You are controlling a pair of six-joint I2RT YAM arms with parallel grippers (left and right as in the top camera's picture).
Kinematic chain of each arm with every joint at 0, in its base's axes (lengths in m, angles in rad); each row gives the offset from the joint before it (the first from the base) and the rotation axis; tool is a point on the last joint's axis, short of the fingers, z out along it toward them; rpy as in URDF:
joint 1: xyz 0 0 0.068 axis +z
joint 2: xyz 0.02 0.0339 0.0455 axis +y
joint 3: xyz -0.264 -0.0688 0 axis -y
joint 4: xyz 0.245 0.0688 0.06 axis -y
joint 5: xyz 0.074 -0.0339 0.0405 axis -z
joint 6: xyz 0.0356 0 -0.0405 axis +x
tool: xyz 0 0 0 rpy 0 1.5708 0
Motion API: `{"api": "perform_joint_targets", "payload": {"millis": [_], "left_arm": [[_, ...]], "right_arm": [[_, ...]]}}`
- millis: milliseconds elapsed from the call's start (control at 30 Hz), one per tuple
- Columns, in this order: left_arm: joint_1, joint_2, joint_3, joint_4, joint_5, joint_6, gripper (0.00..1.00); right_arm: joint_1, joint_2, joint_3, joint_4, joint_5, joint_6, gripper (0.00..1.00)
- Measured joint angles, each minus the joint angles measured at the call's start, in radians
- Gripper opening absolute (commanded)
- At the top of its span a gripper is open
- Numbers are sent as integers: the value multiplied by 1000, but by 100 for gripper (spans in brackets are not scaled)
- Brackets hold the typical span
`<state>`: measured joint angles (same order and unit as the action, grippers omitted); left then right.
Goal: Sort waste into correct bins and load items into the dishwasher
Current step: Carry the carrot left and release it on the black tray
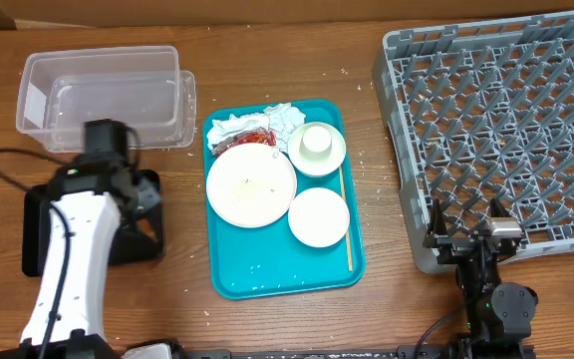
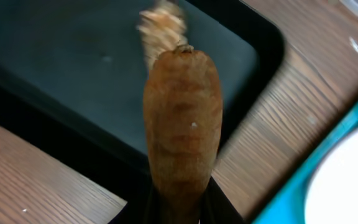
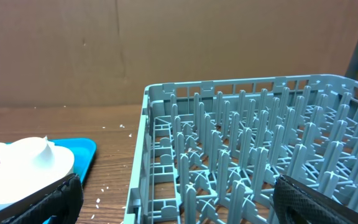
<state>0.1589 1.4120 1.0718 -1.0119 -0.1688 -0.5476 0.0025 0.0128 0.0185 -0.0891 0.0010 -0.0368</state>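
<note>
Pinching a carrot (image 2: 182,124) in the nearly closed left gripper (image 2: 179,206), over the black tray (image 2: 55,74) at nine o'clock in the overhead view. Holding the right gripper (image 1: 471,239) wide and empty at the grey rack's (image 1: 496,110) six o'clock edge.

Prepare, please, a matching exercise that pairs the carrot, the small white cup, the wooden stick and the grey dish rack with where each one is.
Things:
1. carrot
2. small white cup
3. wooden stick
4. grey dish rack

Places:
A. on the saucer, on the teal tray
B. on the table, right of the teal tray
C. in the left fingers, over the black tray
D. along the teal tray's right edge

Pairs: 1-C, 2-A, 3-D, 4-B.
</note>
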Motion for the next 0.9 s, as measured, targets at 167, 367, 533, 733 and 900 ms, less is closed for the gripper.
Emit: {"api": "perform_joint_targets", "payload": {"millis": [167, 367, 533, 733, 900], "left_arm": [[119, 43, -5, 48, -2, 3, 26], [165, 116, -7, 85, -3, 12, 70], [164, 132, -7, 85, -1, 23, 77], [164, 131, -6, 74, 38, 63, 76], [149, 101, 10, 70, 162, 142, 71]], "right_arm": [[0, 0, 0, -1, 0, -1, 100], [0, 0, 0, -1, 0, 0, 100], [0, 0, 0, 0, 0, 0, 100], [0, 0, 0, -1, 0, 0, 100], [0, 0, 0, -1, 0, 0, 100]]}}
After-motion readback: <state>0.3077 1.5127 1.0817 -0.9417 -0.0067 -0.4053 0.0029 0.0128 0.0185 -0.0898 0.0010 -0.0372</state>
